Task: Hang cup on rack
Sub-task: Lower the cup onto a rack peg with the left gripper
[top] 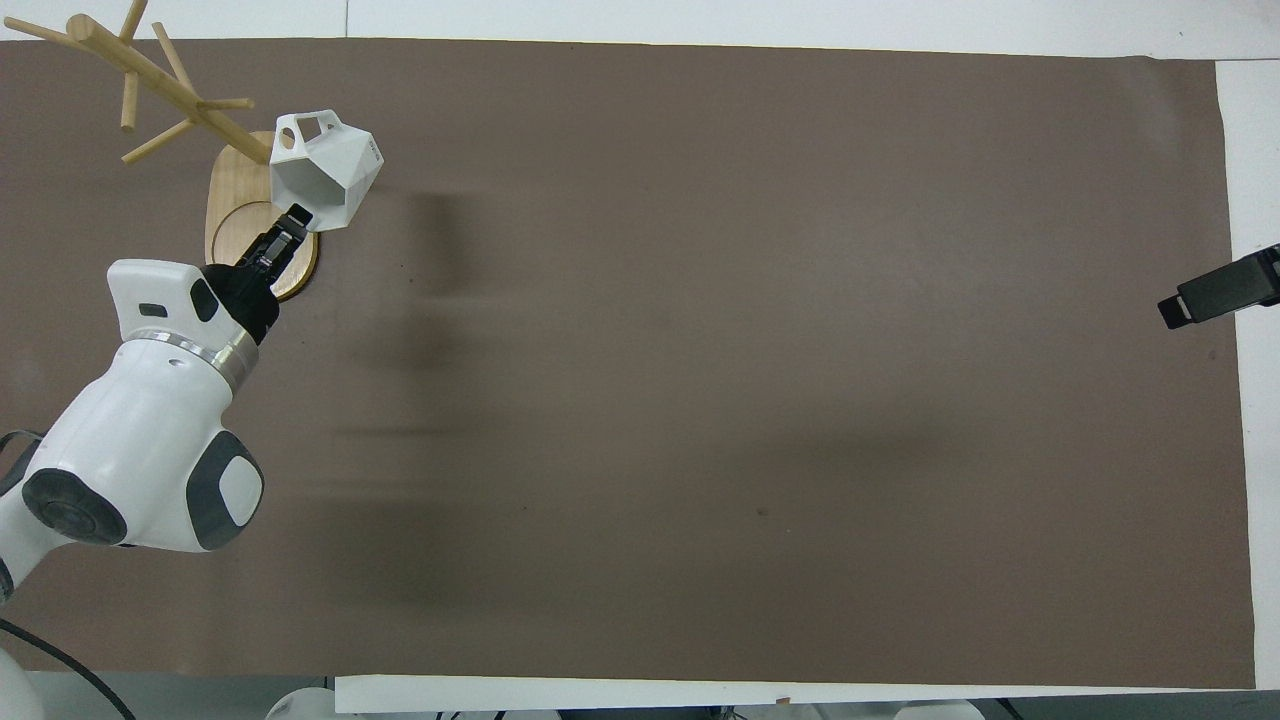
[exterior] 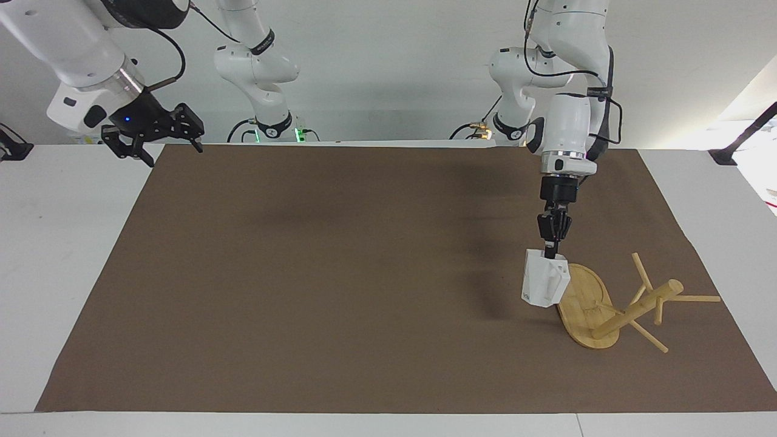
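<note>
Stretching across nearly the whole surface (exterior: 376, 376) is a brown mat (exterior: 340, 273), and all the action sits at the left arm's end of it. The rack (exterior: 613, 303) stands upright there, its oval base (top: 240, 200) flat on the mat and its post rising with the pegs poking out in every direction.

Now the left arm reaches down from above, and its gripper (exterior: 552, 240) points down at a slant, clenched on the rim of the cup (exterior: 543, 280). So the cup hangs at the gripper's tip, lifted off the mat, over the edge of the rack's base on the side toward the right arm. From overhead the cup (top: 325, 165) shows its angular white faces and its squarish handle loop, which is turned toward the rack's post; the left gripper (top: 290, 225) pinches the wall on the side nearer the robots.

Over at the other end, the right arm waits, its gripper (exterior: 152, 130) held high above the middle of the mat's edge, fingers spread wide with nothing in them.
</note>
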`<state>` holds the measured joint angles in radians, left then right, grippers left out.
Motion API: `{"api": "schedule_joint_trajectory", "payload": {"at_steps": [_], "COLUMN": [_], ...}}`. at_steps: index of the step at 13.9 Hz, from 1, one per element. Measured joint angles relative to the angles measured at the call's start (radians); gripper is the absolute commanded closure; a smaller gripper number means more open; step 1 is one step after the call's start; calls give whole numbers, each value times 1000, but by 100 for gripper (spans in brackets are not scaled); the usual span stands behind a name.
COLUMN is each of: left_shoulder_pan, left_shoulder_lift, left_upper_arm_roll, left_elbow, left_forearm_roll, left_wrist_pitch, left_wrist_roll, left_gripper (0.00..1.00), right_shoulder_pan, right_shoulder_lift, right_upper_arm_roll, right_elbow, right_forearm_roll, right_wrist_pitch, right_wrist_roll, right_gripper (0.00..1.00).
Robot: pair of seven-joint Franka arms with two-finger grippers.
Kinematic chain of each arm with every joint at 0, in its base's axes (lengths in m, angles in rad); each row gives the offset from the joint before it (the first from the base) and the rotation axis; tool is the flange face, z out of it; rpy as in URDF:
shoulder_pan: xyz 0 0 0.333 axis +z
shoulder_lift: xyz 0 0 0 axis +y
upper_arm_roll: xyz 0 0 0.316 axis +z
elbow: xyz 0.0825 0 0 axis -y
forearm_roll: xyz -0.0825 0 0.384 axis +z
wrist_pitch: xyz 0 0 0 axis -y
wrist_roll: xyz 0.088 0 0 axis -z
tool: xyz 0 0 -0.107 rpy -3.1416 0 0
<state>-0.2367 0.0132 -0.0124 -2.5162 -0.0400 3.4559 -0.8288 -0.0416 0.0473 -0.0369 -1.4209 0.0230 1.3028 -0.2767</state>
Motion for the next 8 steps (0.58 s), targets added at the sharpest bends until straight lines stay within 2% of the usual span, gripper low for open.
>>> {"api": "schedule_joint_trajectory", "payload": {"at_steps": [3,8], "left_shoulder_pan": [17,35], "left_shoulder_lift": [55,107], "left_upper_arm_roll": [-2,-3], "left_elbow": [41,97], "left_forearm_roll": [0,0], "left_wrist_pitch": [8,11], "left_wrist_roll": [-9,-17], "left_gripper": [100,100], "right_shoulder_pan": [3,7], "right_shoulder_lift": [3,1], "right_upper_arm_roll": [20,21], "right_elbow": [0,-41], "right_forearm_roll": [-21,-31], "right_wrist_pitch": [-3,44], "right_wrist_roll": [99,125], "right_gripper": [0,0]}}
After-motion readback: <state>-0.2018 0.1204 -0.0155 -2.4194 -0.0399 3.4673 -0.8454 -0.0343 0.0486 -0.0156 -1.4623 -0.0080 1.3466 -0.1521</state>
